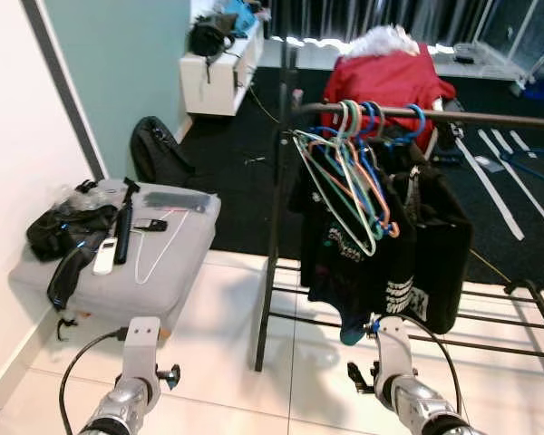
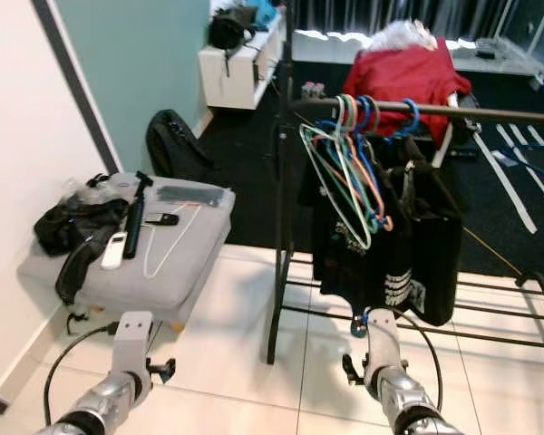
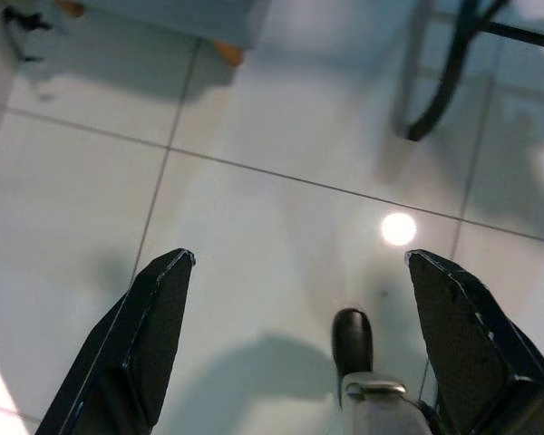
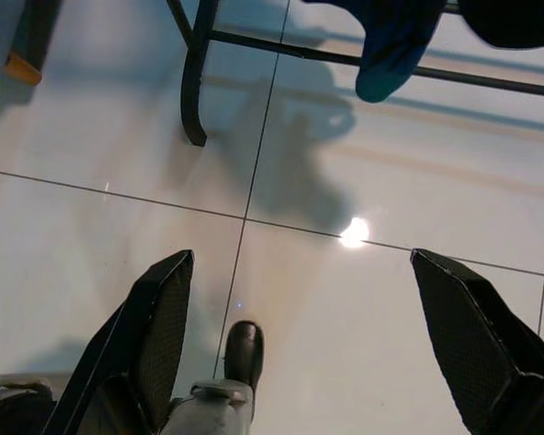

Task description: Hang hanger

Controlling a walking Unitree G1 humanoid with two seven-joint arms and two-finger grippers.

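White tile floor (image 3: 254, 227) | hanger (image 1: 159, 245) on ottoman (image 1: 186, 263) | left claw (image 3: 295, 335), right claw (image 4: 295, 335) wide, empty

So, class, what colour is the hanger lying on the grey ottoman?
White hanger, clearest in the left eye view.

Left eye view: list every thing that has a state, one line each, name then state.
white hanger: lying flat on the grey ottoman, not hung
coloured hangers: hooked on the rack rail, bunched together
dark clothes: hanging from the rail
red garment: draped behind the rack
white remote: lying on the ottoman
left gripper: open, empty, over floor tiles
right gripper: open, empty, near the rack's foot
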